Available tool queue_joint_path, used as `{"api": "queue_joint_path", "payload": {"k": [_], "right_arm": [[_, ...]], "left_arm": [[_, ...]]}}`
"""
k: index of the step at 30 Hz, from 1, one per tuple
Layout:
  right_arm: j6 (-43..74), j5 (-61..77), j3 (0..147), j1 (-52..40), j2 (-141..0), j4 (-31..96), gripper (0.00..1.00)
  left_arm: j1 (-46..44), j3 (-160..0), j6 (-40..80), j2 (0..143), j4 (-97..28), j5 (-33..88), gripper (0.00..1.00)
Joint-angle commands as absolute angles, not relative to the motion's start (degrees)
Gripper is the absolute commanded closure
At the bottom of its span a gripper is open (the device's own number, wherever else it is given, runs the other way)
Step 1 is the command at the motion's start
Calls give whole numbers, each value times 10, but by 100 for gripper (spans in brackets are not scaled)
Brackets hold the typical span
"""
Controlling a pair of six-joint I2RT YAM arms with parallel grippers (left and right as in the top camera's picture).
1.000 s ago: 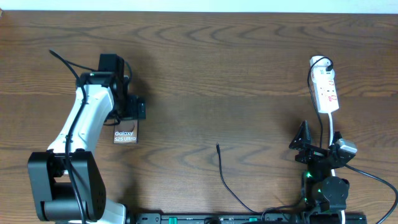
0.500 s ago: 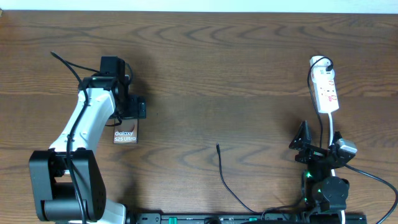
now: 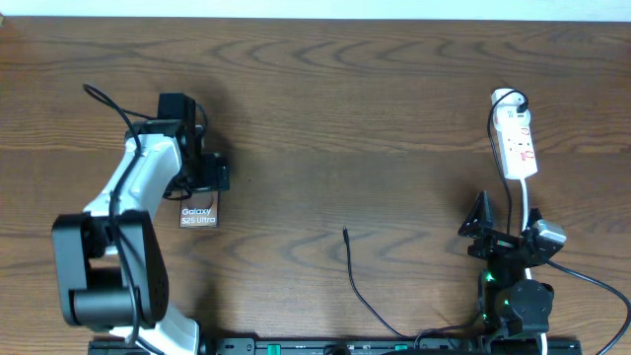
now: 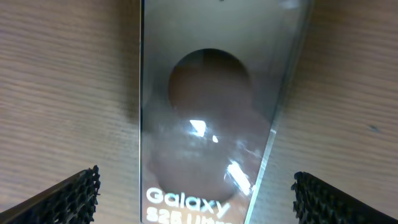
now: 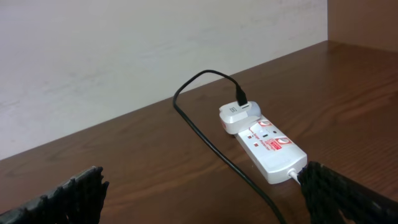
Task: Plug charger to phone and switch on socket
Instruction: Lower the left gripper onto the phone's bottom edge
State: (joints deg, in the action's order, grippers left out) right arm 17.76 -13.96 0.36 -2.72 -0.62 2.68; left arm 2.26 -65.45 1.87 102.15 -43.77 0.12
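Observation:
The phone (image 3: pixel 198 214) lies flat at the table's left, a dark glossy slab with white "Galaxy S25 Ultra" lettering. My left gripper (image 3: pixel 200 187) hovers over its far part, hiding that end from overhead. In the left wrist view the phone (image 4: pixel 205 124) lies between the open fingers (image 4: pixel 68 199) of the left gripper (image 4: pixel 202 202), apart from both. The charger (image 3: pixel 360 286) snakes across the front centre, tip free on the wood. The socket (image 3: pixel 517 143) lies at the right. My right gripper (image 3: pixel 508 232) stands open just short of the socket (image 5: pixel 270 146).
A white adapter (image 5: pixel 235 114) sits in the socket's far end, with a black cable (image 5: pixel 208 140) running from it toward me. The socket's white cord (image 3: pixel 532 212) passes by the right arm. A pale wall (image 5: pixel 124 50) rises behind the table's far edge.
The left arm's lower links have shifted slightly; its gripper stays over the phone, still open. The right arm has not moved.

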Motion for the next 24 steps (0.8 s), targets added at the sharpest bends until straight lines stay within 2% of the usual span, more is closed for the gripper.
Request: {"api": "queue_joint_path", "payload": {"k": [1, 24], "right_arm": [[175, -147, 3, -31, -3, 29, 1], [175, -147, 3, -31, -3, 29, 1]], "left_arm": [[29, -651, 14, 1026, -431, 11, 2], [29, -651, -56, 1028, -407, 49, 2]]}}
